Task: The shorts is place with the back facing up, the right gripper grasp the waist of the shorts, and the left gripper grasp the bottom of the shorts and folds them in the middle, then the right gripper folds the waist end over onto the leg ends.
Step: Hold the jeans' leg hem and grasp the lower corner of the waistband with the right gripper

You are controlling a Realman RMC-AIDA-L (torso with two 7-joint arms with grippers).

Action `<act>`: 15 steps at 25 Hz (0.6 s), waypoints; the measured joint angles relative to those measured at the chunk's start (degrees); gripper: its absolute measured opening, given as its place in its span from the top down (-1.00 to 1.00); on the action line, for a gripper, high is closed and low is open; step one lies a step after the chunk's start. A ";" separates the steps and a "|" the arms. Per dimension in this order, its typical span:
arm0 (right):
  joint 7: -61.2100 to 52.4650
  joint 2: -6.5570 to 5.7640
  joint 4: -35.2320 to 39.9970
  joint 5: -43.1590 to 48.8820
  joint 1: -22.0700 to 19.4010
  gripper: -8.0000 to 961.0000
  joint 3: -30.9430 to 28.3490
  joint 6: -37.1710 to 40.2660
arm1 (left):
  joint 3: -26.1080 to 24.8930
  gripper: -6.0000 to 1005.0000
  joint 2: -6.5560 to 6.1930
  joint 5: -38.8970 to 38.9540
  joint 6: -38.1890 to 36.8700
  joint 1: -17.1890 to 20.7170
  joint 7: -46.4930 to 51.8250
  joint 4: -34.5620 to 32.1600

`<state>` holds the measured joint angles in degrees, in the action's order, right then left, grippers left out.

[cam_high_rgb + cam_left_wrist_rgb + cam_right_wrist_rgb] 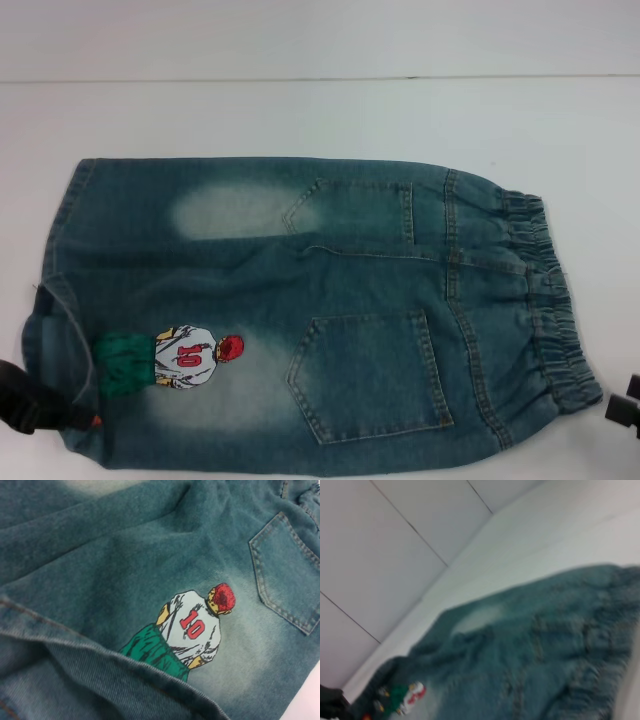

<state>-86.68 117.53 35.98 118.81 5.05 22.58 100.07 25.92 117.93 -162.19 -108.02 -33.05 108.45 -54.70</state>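
Note:
The denim shorts lie flat on the white table, back pockets up. The elastic waist is at the right and the leg ends at the left. A printed figure with the number 10 marks the near leg. My left gripper sits at the near left corner, shut on the leg hem, which is lifted and curled over there. The left wrist view shows that raised hem close in front of the print. My right gripper is at the right edge, just off the waist, apart from the cloth.
Bare white table surrounds the shorts, with a seam line running across the far side. In the right wrist view the shorts stretch away toward a panelled white wall.

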 joint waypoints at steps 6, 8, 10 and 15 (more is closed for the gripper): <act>-1.04 0.04 -0.28 4.49 1.07 -0.92 -0.37 -1.76 | 0.11 0.86 -0.03 0.04 0.21 -0.70 0.01 0.56; -1.53 0.10 -0.32 5.50 1.72 -0.92 -0.34 -1.96 | 0.15 0.86 -0.04 0.04 0.23 -0.75 0.01 0.61; -1.82 0.14 -0.37 6.05 2.19 -0.92 -0.34 -2.11 | 0.18 0.86 -0.05 0.04 0.25 -0.79 0.01 0.71; -2.16 0.00 -0.39 6.20 3.13 -0.92 -0.34 -2.13 | 0.21 0.86 -0.07 0.04 0.28 -0.70 0.01 0.74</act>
<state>-88.84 117.53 35.59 125.01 8.18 22.24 97.94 26.13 117.86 -162.15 -107.74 -33.75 108.46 -53.96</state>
